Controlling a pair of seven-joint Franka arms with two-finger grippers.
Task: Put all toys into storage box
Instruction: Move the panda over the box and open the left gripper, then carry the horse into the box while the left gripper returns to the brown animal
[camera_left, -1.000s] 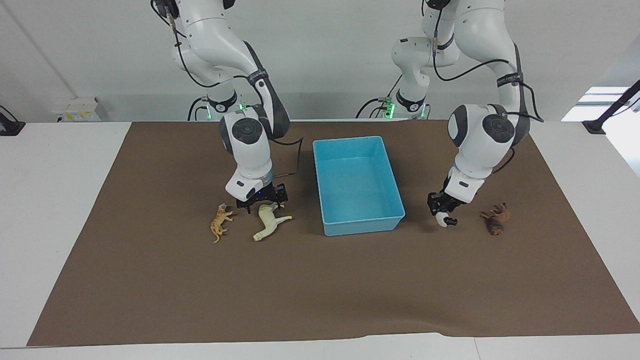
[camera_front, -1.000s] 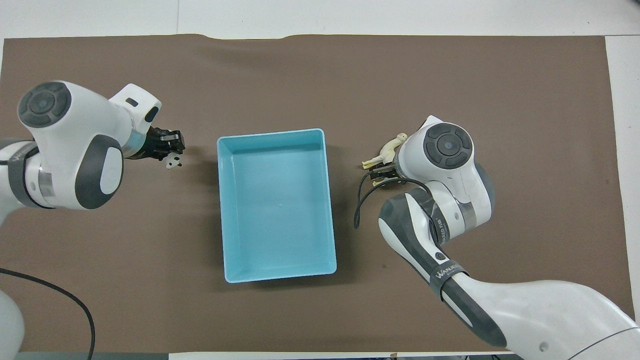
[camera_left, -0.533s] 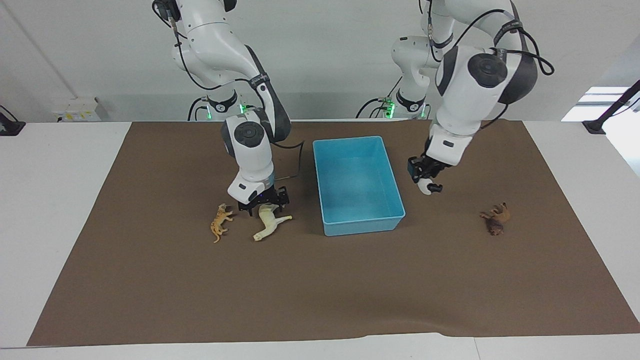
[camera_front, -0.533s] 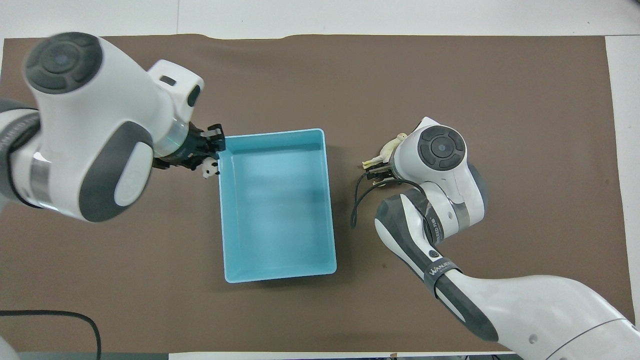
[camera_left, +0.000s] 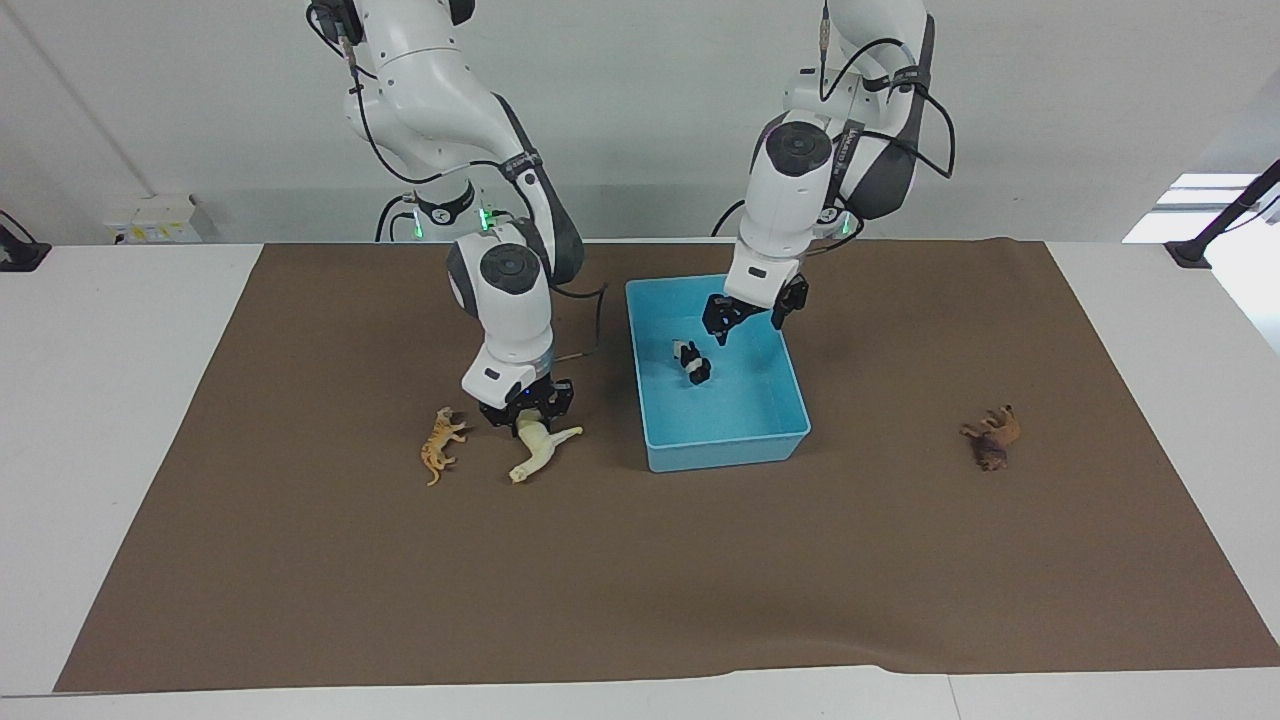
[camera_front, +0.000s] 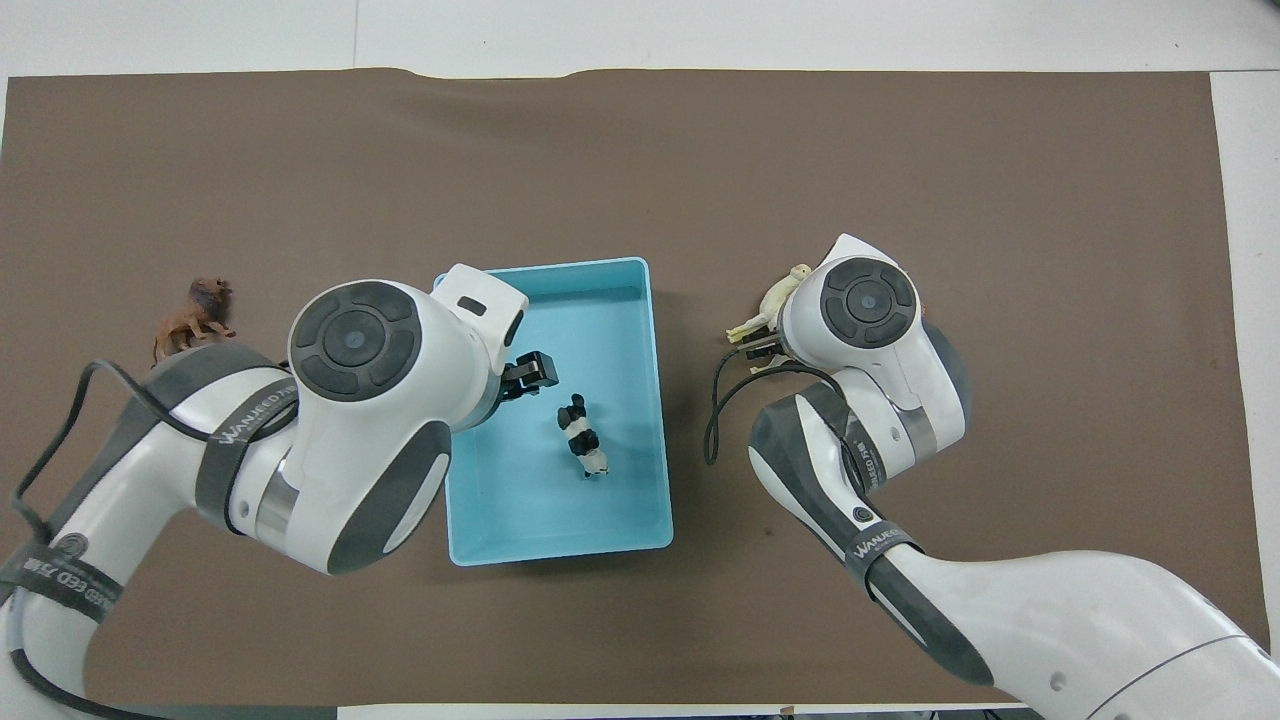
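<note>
Half a second before this moment the left gripper (camera_left: 745, 320) was still outside the box (camera_left: 790, 372) with the panda (camera_left: 690, 362) pinched in it; now it hung above the box with its fingers spread apart and nothing between them, and the panda lay inside the box, on the floor of it, below the gripper and clear of it. So the first of the four toys was stored. The right gripper (camera_left: 524, 409) had changed little in the same time: it stayed low over the horse (camera_left: 535, 448), at the end of the horse nearer to the robots, and it seemed to touch that toy, but I cannot tell if its fingers were closed on it or only around it (the horse still lay on the mat, not lifted). The tiger (camera_left: 437, 444) lay just beside the horse, toward the right arm's end of the table, untouched. The brown animal (camera_left: 992, 437) lay alone, well apart from the box, toward the left arm's end. In my judgement one quarter of the task was done, the horse was the toy in hand, and the free left arm would most naturally go next for the brown animal, since that one is on its side.
</note>
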